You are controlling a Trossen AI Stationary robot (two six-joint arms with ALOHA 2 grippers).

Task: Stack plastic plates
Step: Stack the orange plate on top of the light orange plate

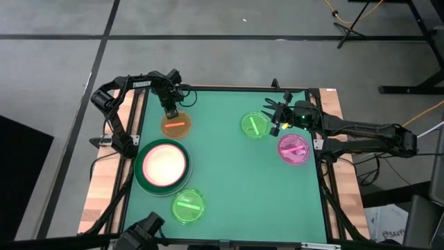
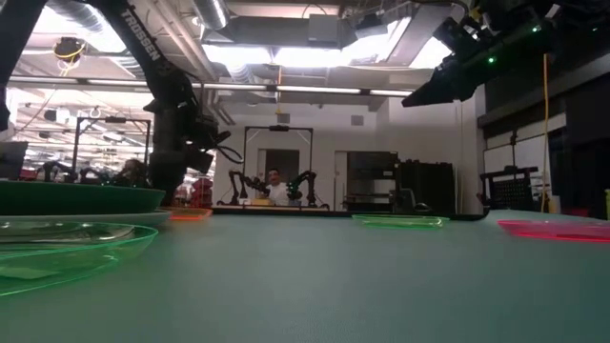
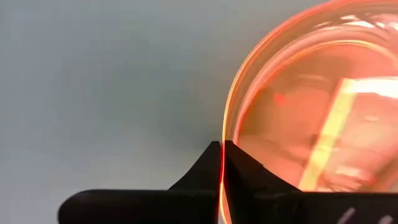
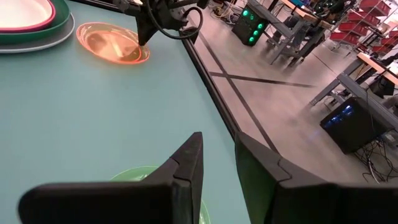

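A small translucent orange plate lies near the table's far left, with my left gripper shut on its far rim. A stack of large plates sits at the left: cream on top, a magenta rim under it, dark green and a pale one below. One lime-green plate lies at the near edge. The other lime-green plate lies at the far right, and my right gripper hovers open above its far-right side. A pink plate lies by the right edge. My left gripper pinches the orange plate's far rim between its two fingers, one finger on the inside of the rim and one outside. The fingers come from above, pointing down. In the low view the orange plate still sits at table level.
The middle of the green mat is bare between the plates. A wooden border frames the table on the left and right. Beyond the far edge is open lab floor, and a person sits far off in the room.
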